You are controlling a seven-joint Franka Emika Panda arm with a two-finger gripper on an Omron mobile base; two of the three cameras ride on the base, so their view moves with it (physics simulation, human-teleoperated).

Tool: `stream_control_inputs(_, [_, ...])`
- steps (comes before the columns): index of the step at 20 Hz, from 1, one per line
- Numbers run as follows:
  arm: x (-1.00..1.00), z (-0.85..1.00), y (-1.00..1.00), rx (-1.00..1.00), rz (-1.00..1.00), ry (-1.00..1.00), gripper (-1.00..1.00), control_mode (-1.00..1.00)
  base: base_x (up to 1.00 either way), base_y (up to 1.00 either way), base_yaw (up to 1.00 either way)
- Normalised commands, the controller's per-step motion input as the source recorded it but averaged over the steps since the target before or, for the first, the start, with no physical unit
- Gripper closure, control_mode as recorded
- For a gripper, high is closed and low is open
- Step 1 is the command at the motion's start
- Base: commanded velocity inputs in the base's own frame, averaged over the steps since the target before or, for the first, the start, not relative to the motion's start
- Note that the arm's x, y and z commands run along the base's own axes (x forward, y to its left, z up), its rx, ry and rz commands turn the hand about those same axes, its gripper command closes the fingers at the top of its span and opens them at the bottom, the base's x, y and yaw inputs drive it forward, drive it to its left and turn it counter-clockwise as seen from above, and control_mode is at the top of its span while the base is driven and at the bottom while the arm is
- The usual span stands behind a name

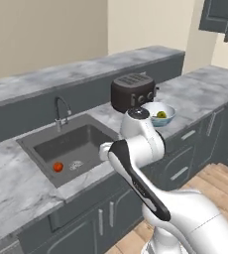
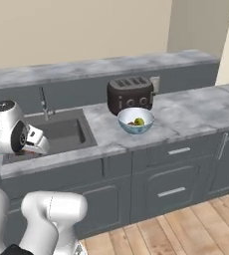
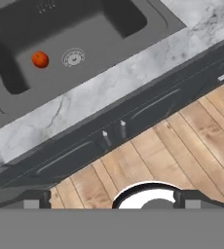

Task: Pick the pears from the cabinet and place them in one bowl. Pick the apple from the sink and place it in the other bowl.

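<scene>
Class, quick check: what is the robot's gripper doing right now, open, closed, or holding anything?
Gripper: open and empty, its tips wide apart, above the floor in front of the sink; the apple lies untouched in the basin.

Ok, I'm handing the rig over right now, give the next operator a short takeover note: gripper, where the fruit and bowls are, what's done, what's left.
Gripper: open, empty, looking down over the counter edge and floor.
Apple: on the sink floor, beside the drain, untouched.
White and blue bowl: on the counter in front of the toaster, holding fruit, one yellow-green pear clear to see.
Done: pear step looks finished, though the second pear is hard to confirm.
Left: pick the apple and put it in the other bowl.
</scene>
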Motion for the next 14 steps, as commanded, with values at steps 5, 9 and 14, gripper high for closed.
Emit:
stream_control_inputs(5, [0.0, 0.0, 0.0, 0.0, 0.0, 0.0, -1.0, 1.0, -0.22, 0.3, 0.33])
stream_control_inputs(9, [0.0, 0.0, 0.0, 0.0, 0.0, 0.0, -1.0, 1.0, -0.16, 0.39, 0.16])
stream_control_inputs(14, [0.0, 0.0, 0.0, 0.0, 0.0, 0.0, -1.0, 1.0, -0.12, 0.45, 0.15])
